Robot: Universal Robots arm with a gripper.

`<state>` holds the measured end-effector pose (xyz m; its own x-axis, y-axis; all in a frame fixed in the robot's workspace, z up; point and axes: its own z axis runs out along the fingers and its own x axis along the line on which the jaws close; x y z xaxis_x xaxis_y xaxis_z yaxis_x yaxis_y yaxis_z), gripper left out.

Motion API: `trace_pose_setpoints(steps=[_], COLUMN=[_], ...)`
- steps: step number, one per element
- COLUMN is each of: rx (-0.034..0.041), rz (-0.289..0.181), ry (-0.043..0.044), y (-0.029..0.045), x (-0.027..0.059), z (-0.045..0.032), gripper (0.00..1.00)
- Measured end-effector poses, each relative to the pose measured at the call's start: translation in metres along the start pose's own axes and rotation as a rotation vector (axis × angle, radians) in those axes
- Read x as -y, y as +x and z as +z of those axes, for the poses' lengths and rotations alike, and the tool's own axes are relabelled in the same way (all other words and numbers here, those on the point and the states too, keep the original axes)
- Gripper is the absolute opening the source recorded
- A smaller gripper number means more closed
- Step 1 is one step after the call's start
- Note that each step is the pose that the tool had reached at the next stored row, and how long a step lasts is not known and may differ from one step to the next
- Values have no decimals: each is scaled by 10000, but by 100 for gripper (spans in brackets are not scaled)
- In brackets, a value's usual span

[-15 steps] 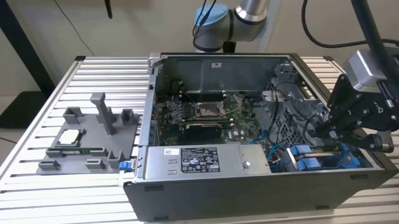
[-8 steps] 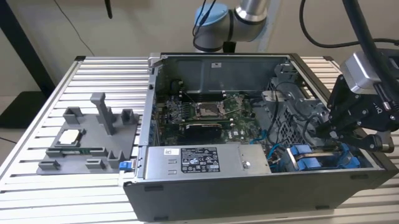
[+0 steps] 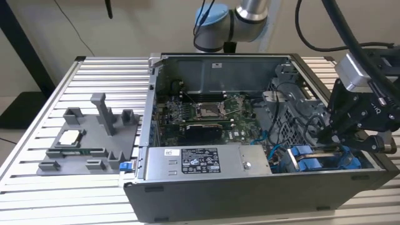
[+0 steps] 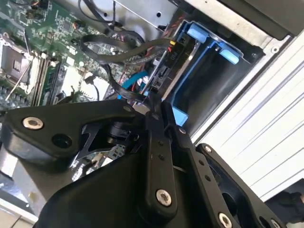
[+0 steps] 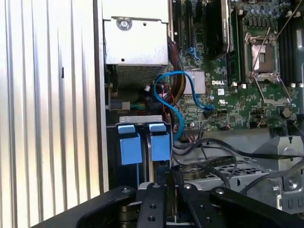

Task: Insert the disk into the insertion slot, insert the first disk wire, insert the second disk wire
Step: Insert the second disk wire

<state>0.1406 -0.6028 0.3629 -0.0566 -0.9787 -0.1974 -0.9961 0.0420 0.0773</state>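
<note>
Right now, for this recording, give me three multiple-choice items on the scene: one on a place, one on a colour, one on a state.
1. Where is the tool in the exterior view?
A. over the grey fixture on the table
B. inside the open case, at the blue drive bay on that view's right
C. above the power supply

2. What colour is the thin cable looping over the board in the first wrist view?
A. blue
B. yellow
C. white

3. What is the state of the case?
A. closed with its side panel on
B. standing upright, closed
C. lying open, its board exposed

Answers:
1 B: the tool reaches down to the blue carriers at the case's right end.
2 A: the loop is bright blue against the green board.
3 C: the board and power supply lie in plain sight from above.
</note>
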Motion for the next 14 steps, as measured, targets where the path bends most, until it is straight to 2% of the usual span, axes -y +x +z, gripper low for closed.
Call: trace_pose_setpoints(steps=[3, 6, 8, 9, 11, 14], rx=[4, -10, -50, -82, -153, -205], rz=[-70, -145, -192, -208, -202, -127], ry=[306, 661, 898, 989, 1057, 1074], y=[-46, -52, -50, -49, -45, -43], x=[-23, -55, -69, -73, -76, -76], z=[27, 46, 54, 59, 76, 86], gripper=[16, 16, 16, 16, 16, 16])
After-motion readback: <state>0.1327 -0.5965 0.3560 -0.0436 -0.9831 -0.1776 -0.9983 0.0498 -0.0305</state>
